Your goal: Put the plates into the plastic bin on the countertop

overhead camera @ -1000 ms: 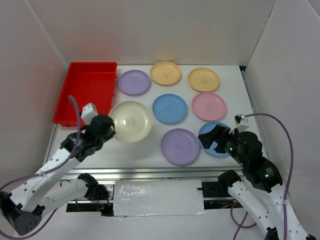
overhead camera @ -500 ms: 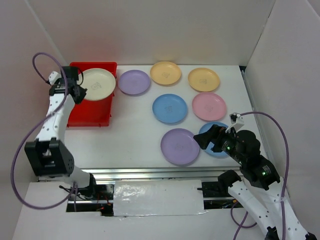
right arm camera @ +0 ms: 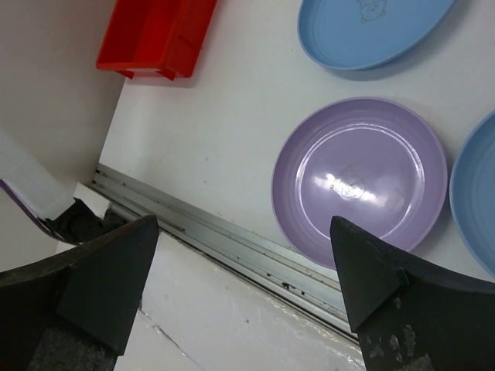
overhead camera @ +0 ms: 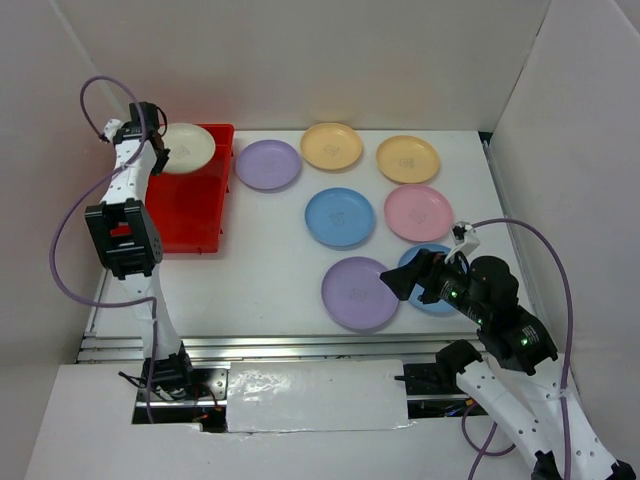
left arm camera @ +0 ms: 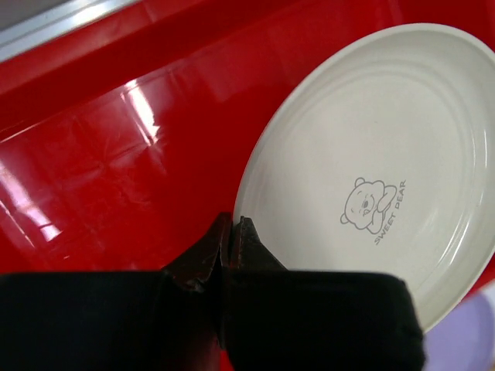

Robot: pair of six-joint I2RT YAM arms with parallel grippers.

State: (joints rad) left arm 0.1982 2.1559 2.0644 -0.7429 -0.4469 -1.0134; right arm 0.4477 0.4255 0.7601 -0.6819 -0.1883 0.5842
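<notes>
Right now, nearest me, the right gripper [right arm camera: 241, 232] hangs with its jaws spread wide and empty above the near purple plate [right arm camera: 360, 182]. The metal rail [right arm camera: 232, 247] is at its 6 o'clock and the near blue plate [right arm camera: 473, 201] lies just beside the purple one at 3 o'clock. I judge this arm should wait, since that side has little room between plates.

Farther out, five more plates lie flat and apart on the countertop [overhead camera: 270, 250]. That leaves an open lane at 9 o'clock towards the plastic bin [overhead camera: 185, 215].

Farthest, at 11 o'clock, the left gripper [left arm camera: 232, 236] is pinched tight on the rim of the cream plate [left arm camera: 371, 154], holding it over the bin's 12 o'clock end. I cannot tell whether the plate touches the red floor. To finish well, I'd bring it down level until it seats, keep it inside the 3 o'clock wall, and then let go. The side wall at 9 o'clock and the back wall at 12 are close, so my retreat should go straight up, then back towards 6.
</notes>
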